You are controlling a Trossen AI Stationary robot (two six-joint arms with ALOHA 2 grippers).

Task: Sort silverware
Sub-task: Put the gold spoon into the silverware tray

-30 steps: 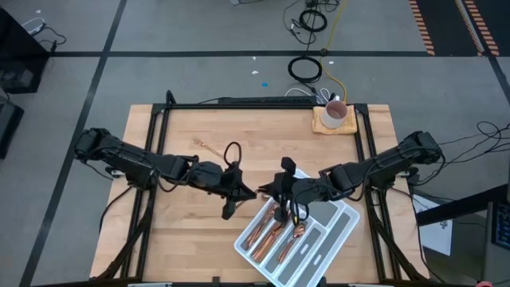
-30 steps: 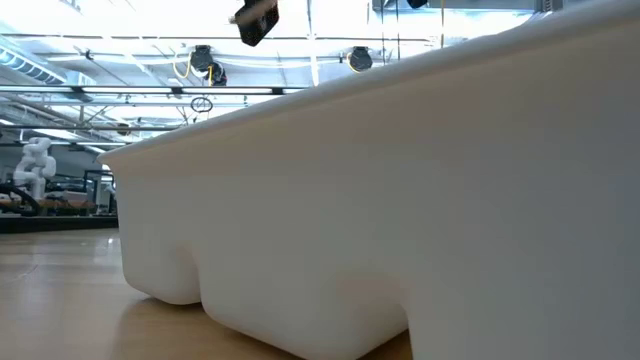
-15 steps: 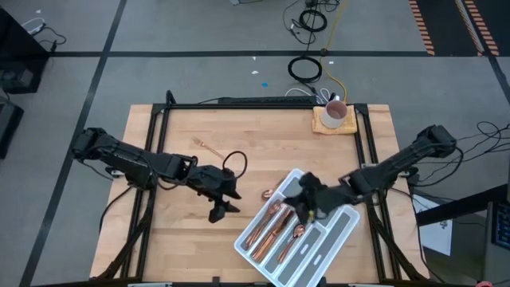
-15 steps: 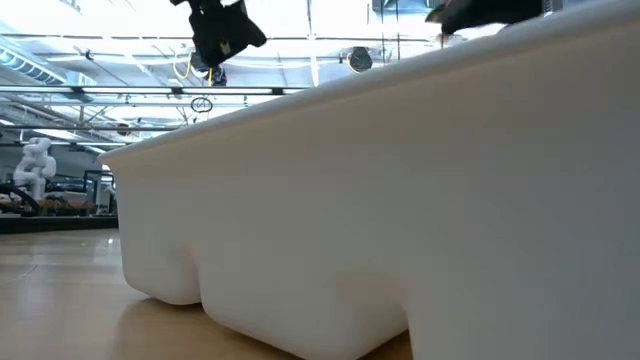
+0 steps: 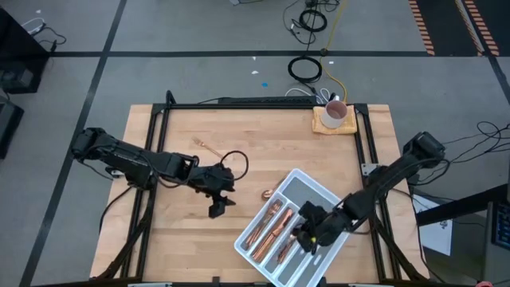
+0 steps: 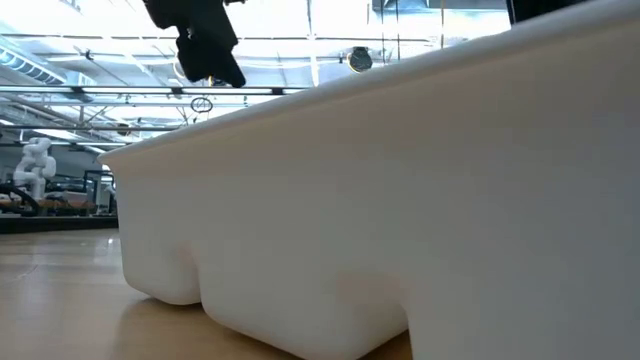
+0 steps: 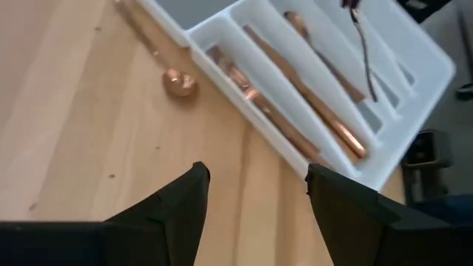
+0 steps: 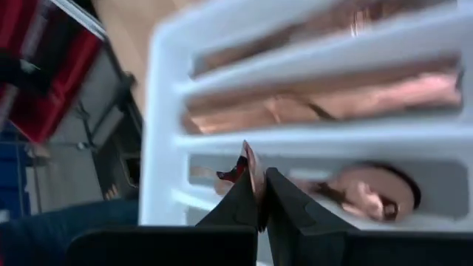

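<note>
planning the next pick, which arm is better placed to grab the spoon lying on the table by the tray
Probably left. The left gripper hovers empty with fingers open near the loose spoon. The right gripper is busy over the white tray, shut on a piece of silverware.

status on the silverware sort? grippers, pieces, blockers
Right gripper over the white tray, shut on a copper piece. Left gripper open, empty, above bare table. Spoon and another piece loose on the wood. No blockers.
</note>
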